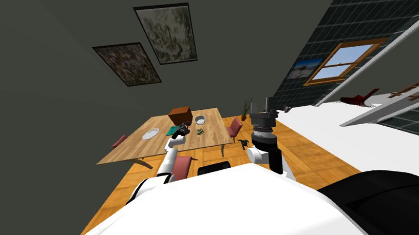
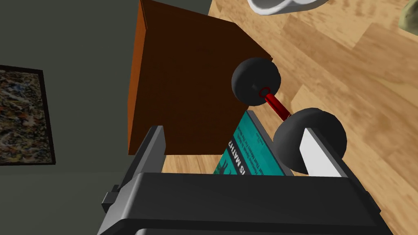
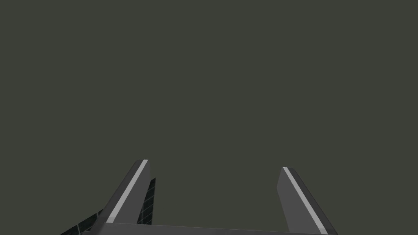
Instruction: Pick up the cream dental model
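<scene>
Hovering left pincer (image 2: 233,132), spread, at dumbbell (image 2: 277,105); head view shows dental model (image 1: 199,131) near, to its right.

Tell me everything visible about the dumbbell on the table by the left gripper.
The dumbbell has two round matt black ends joined by a thin, shiny red bar. It lies flat on the wooden table, close beside the brown box and the teal book; whether it touches them is unclear. Its nearer end is partly hidden behind one finger of the open left gripper.
</scene>
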